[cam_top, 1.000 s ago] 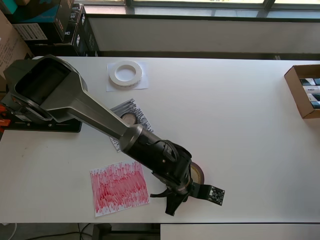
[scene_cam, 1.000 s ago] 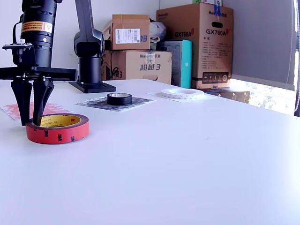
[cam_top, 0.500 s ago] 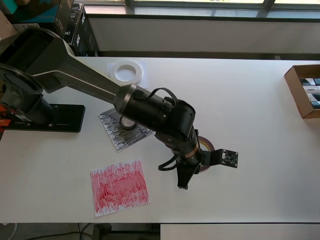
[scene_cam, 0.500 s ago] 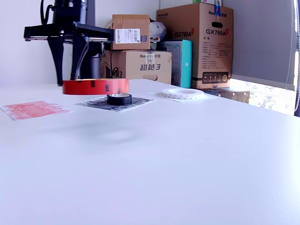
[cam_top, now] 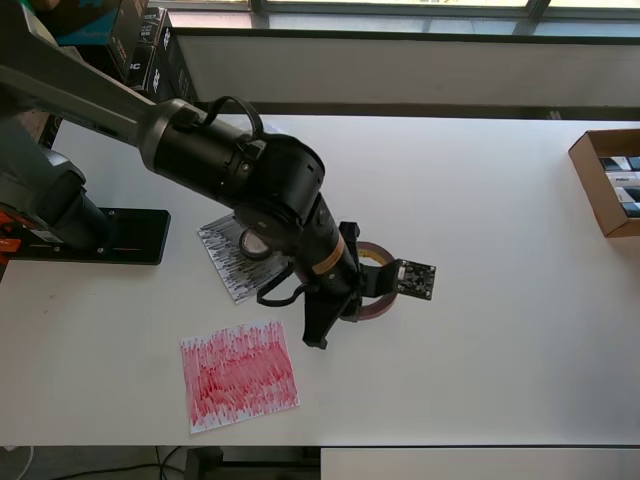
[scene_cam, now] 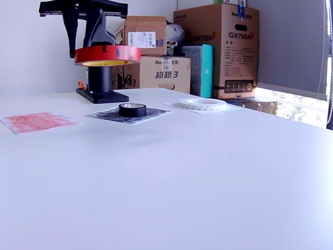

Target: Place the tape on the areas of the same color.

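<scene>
Half of red roll [cam_top: 375,283] hidden under end effector [cam_top: 338,302]; wrist cropped in exterior view

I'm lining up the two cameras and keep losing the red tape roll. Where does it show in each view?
Overhead view: the red tape roll is near the middle, mostly hidden under the gripper, right of the black sheet.
Exterior view: it hangs lifted at upper left, held off the table.
Shared landmark: the small black roll on the black sheet.

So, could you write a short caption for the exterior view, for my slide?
Gripper holds the red tape roll in the air above the table; the black roll sits on its black sheet.
</scene>
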Robot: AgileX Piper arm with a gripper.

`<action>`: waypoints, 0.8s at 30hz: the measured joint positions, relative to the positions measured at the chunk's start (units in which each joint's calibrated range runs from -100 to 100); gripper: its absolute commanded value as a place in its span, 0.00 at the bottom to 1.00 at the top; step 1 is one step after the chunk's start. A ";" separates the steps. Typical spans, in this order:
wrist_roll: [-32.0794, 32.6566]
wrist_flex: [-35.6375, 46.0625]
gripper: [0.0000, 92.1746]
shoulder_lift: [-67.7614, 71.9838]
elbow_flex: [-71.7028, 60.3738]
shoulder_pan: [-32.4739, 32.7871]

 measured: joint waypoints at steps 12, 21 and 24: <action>-0.83 -0.07 0.00 -4.04 3.76 -8.60; -0.83 -0.26 0.00 -4.50 6.22 -16.81; -0.83 -0.26 0.00 -5.32 8.64 -19.19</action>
